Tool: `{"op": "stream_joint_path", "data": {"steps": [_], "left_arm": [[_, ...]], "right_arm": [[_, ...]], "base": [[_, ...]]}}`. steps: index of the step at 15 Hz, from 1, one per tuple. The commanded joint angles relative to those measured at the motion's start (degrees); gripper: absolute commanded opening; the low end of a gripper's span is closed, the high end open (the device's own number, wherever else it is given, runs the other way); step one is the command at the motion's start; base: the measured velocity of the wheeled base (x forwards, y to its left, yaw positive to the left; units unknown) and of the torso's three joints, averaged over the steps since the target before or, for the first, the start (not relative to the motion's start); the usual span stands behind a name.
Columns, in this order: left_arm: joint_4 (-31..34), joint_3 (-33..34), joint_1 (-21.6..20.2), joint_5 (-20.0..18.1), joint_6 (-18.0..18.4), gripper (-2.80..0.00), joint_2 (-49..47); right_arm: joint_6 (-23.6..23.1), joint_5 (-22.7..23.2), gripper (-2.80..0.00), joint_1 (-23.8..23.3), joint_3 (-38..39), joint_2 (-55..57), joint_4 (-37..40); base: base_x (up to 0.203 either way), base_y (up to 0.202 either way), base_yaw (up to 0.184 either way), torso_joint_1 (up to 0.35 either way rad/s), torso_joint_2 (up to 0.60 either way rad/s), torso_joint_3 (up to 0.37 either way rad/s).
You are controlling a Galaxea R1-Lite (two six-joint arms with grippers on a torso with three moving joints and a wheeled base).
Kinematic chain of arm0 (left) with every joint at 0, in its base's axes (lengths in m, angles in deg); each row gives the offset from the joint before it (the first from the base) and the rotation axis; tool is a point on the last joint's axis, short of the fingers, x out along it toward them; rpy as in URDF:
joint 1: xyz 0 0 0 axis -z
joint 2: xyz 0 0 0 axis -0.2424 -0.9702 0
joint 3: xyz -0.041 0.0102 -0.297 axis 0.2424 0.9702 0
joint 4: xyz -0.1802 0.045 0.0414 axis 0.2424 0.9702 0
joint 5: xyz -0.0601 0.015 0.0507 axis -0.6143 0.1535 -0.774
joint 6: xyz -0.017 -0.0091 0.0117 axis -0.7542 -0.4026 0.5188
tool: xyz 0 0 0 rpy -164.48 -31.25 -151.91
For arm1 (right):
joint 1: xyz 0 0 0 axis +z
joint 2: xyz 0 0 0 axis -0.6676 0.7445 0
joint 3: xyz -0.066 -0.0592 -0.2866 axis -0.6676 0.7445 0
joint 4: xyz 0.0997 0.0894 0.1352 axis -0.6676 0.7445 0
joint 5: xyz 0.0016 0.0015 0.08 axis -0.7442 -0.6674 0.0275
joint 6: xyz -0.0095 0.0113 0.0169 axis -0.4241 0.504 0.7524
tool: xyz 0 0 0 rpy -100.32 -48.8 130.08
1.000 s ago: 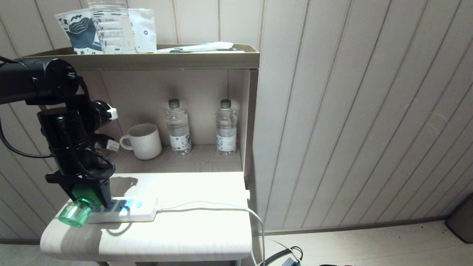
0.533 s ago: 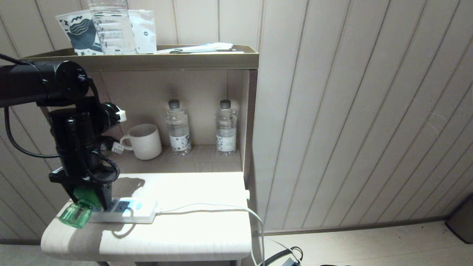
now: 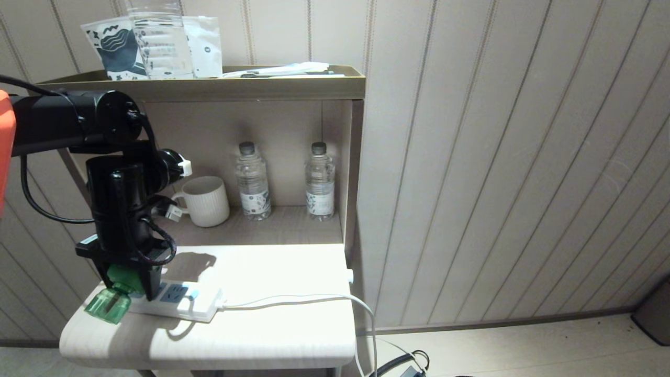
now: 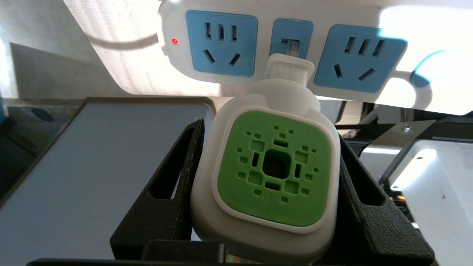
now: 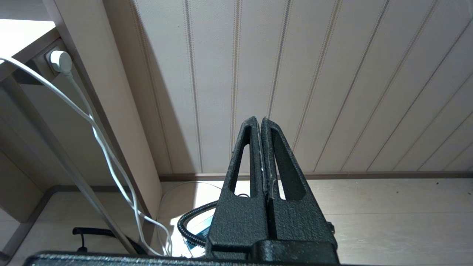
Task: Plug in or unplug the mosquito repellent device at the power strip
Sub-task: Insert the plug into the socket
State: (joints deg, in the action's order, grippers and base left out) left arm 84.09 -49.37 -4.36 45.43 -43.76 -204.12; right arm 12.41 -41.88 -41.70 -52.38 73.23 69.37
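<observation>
The left end effector (image 4: 269, 147) is clamped on the mosquito repellent device (image 4: 273, 173), one black finger (image 4: 173, 184) pressed against each side of its white head. The device's green vented face looks back toward the wrist camera, and its white plug end sits at the middle blue socket face of the power strip (image 4: 221, 48); whether the prongs are fully seated cannot be told. A small red light shows at one end of the strip.

In the head view, the left end effector (image 3: 131, 285) points down over the strip's left end, with the device's translucent green bottle (image 3: 107, 305) jutting out toward the bench's (image 3: 261, 335) left edge. The power strip (image 3: 183, 301) lies flat on the bench, its white cord (image 3: 314, 299) trailing right and over the edge.

Behind, on the lower shelf, stand a ribbed mug (image 3: 207, 200) and two water bottles (image 3: 252, 180).

The right end effector (image 5: 263, 155) is clenched on nothing, near the paneled wall and above the floor.
</observation>
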Motion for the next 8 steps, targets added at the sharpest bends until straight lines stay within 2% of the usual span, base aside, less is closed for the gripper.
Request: {"op": "stream_joint_path", "data": {"steps": [1,6,8], "left_arm": [[2.16,0.01,0.02,-0.15,-0.80,-2.80,-0.92],[0.87,0.01,-0.44,-2.19,-0.94,-2.80,-0.57],[0.45,0.01,-0.44,-4.28,-0.97,-2.80,-0.57]], "right_arm": [[-0.04,0.00,-2.80,-0.01,-0.01,0.02,0.03],[-0.04,0.00,-2.80,-0.01,-0.01,0.02,0.03],[-0.04,0.00,-2.80,-0.01,-0.01,0.02,0.03]], "base": [[0.000,0.000,0.000,0.000,0.00,0.000],[0.000,0.000,0.000,0.000,0.00,0.000],[0.000,0.000,0.000,0.000,0.00,0.000]]}}
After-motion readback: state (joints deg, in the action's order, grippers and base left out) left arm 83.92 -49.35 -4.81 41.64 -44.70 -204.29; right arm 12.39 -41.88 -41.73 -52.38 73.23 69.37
